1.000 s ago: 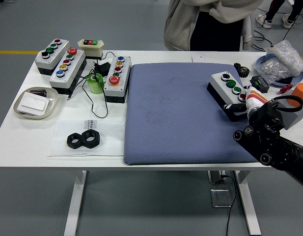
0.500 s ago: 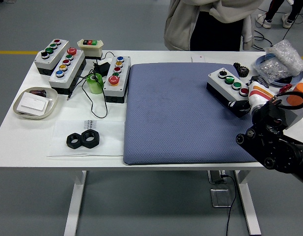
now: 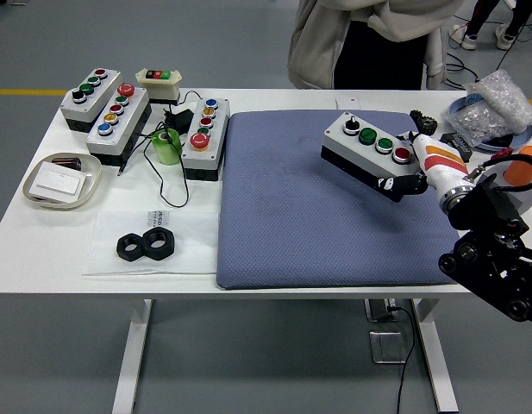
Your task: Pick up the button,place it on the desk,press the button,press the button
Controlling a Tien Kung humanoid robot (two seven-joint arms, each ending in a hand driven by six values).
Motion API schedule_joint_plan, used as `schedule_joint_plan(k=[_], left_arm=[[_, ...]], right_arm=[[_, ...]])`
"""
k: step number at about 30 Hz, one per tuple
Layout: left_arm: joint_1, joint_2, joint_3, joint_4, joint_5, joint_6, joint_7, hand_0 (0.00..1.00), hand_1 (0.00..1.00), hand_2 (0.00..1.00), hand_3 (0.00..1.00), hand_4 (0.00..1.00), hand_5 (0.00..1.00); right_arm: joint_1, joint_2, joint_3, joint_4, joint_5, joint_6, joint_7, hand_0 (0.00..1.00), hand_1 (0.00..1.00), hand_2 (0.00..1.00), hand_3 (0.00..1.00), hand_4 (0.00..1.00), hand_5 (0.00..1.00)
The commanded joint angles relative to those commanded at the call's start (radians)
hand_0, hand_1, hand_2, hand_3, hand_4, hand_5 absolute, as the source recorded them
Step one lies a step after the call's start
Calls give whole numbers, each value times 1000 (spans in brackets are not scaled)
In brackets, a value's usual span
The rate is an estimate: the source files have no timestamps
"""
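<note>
Right hand (image 3: 421, 172) reaches in from the table's right edge, fingers closed around the right end of the button box (image 3: 372, 153) (grey top, black base; black selector, two green buttons, one red). The box is tilted, left end higher, and looks held just above the right half of the blue mat (image 3: 291, 207), not lying flat on it. Black right arm (image 3: 494, 259) fills the near-right corner.

Left hand not visible.

Along the tabletop's left side: two long button boxes (image 3: 106, 108) at the far-left corner, a small cream switch box (image 3: 159, 83) just behind them, another button box (image 3: 205, 134) touching the mat's left edge, green tape roll (image 3: 168, 147) beside it, tray (image 3: 63, 179) at the left edge, two black nuts (image 3: 147, 245) near the front edge.

Person (image 3: 369, 39) stands at the far edge, hands not visible.
</note>
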Motion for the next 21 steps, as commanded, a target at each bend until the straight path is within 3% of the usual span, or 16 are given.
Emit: schedule_joint_plan(k=[5,9,13,14,16,19,20,21], left_arm=[[0,0,-1,0,0,-1,1,762,793,868,787,561,998],[0,0,-1,0,-1,0,1,762,793,868,788,561,998],[0,0,0,0,-2,0,0,762,793,868,788,561,998],[0,0,0,0,-2,0,0,762,793,869,788,560,998],[1,-1,0,0,-2,0,0,762,793,869,788,560,998],[0,-2,-1,0,-1,1,1,762,793,869,788,560,998],[0,-2,0,0,-2,1,0,762,793,869,788,561,998],[0,-2,1,0,-4,1,-1,762,793,869,788,561,998]], right_arm=[[0,-72,-53,73,-10,83,200,354,327,428,591,786,66],[9,-95,-93,85,-72,130,304,356,332,426,592,795,66],[18,-93,-116,69,-106,169,333,356,332,426,592,795,66],[19,-91,-119,64,-110,176,336,393,379,445,645,804,59],[23,-81,-124,39,-120,197,339,393,379,445,645,804,59],[28,-67,-122,-3,-167,257,329,393,379,445,645,804,59],[29,-65,-120,-10,-180,274,326,491,475,528,808,857,85],[29,-64,-117,-20,-197,291,323,491,475,528,808,857,85]])
